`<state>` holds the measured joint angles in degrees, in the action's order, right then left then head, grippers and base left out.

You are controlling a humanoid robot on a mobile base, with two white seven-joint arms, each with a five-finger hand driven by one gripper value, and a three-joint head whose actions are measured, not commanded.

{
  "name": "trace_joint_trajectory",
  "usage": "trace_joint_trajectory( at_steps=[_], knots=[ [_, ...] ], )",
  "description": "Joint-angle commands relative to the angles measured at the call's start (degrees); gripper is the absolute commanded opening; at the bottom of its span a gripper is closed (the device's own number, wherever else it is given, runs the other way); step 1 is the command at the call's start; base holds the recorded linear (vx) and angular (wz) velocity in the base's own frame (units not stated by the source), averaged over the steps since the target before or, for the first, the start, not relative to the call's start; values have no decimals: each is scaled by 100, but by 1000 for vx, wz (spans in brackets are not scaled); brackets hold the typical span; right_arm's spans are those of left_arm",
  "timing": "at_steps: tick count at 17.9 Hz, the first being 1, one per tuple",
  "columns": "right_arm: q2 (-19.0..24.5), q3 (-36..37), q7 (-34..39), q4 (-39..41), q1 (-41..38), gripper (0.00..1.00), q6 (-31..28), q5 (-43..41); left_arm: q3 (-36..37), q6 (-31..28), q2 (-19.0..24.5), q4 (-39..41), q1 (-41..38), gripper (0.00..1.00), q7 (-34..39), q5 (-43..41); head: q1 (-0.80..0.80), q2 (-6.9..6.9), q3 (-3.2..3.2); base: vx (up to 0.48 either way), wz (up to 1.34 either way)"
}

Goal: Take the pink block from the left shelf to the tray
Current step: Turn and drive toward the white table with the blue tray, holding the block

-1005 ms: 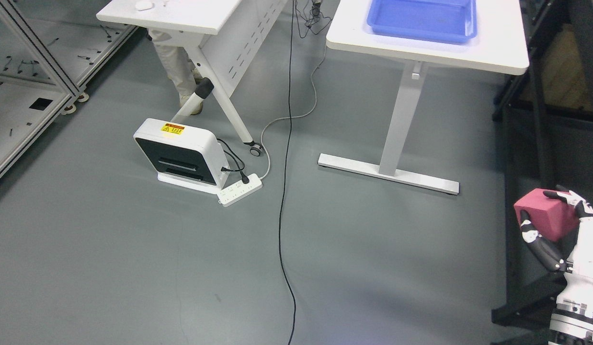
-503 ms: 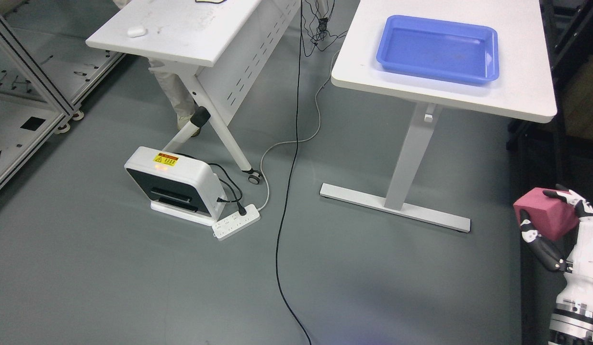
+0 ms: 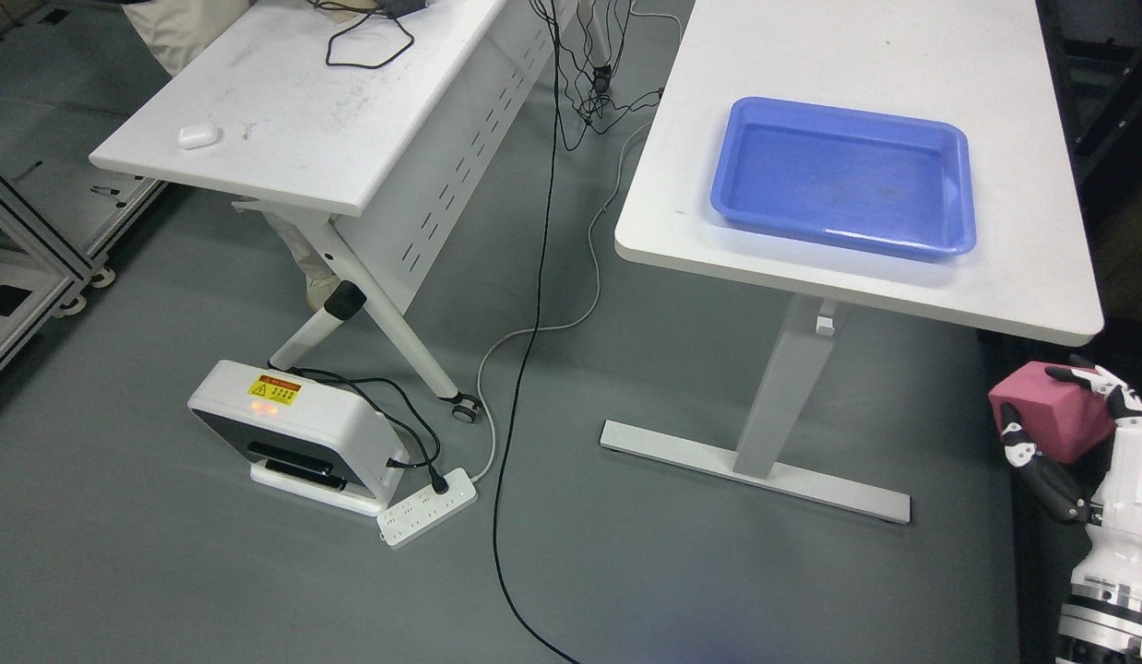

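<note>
A pink block point(image 3: 1051, 412) is held at the lower right of the head view, with my right hand point(image 3: 1069, 429) shut on it, fingers point(image 3: 1041, 475) wrapped around its sides. The block hangs above the floor, below and in front of the white table's near right corner. A blue tray point(image 3: 960, 242) lies on that white table point(image 3: 719, 184), up and to the left of the block, with nothing in it. My left arm does not show.
A second white table point(image 3: 285, 120) with a small white case point(image 3: 197, 136) stands at the left. On the floor lie a white box device point(image 3: 294, 433), a power strip point(image 3: 426, 506) and black cables point(image 3: 525, 369). A person's legs point(image 3: 299, 249) show behind the left table. A metal frame point(image 3: 27, 267) edges the far left.
The whole picture has shifted down as I moved forward toward the tables, so the tray and both tables show more fully. The right hand and pink block keep their place in the picture.
</note>
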<state>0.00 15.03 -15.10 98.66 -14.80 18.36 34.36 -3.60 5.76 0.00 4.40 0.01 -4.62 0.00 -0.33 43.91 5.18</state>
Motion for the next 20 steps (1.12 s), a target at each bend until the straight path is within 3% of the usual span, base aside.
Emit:
trace_joint_trajectory(
  at_steps=[1, 20],
  knots=[
    [-100, 0, -2, -4, -5, 5, 1, 0, 0, 4, 100, 0, -53, 100, 5, -9, 0, 0, 0, 344, 52],
    [-100, -18, 7, -4, -5, 6, 1, 0, 0, 4, 100, 0, -53, 100, 5, -9, 0, 0, 0, 294, 60]
  ],
)
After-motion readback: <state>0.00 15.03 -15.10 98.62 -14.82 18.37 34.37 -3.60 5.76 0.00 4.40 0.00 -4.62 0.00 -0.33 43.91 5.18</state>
